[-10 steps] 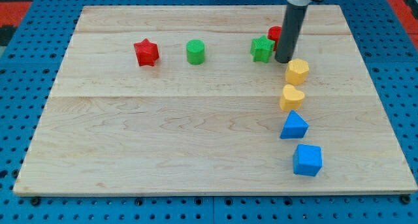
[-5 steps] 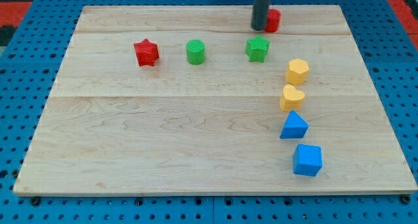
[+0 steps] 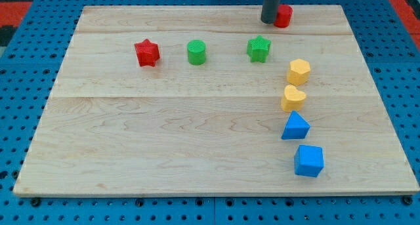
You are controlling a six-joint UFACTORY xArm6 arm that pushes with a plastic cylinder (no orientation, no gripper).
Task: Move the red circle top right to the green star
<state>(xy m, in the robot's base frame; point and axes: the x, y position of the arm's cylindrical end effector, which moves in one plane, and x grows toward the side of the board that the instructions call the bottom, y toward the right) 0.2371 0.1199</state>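
The wooden table [image 3: 197,153] carries eight small blocks, and the relation that matters sits at the view's top: my tip [image 3: 269,21] rests against the left side of the red circle [image 3: 283,16], which lies near the table's top edge, up and to the right of the green star [image 3: 259,48] and well apart from it. The red circle thus already stands top right of the green star, so I judge any further push from this side would only carry it farther toward the view's right; closing the gap would call for coming round to its far side. There is no hand here, only the straight rod, so nothing opens or shuts. Nothing stands between circle and star. Down the view's right runs a column: a yellow hexagon [image 3: 298,71], a yellow heart [image 3: 293,98], a blue triangle [image 3: 294,126] and a blue cube [image 3: 308,161]. To the star's left sit a green cylinder [image 3: 196,52] and a red star [image 3: 147,52], clear of the work.
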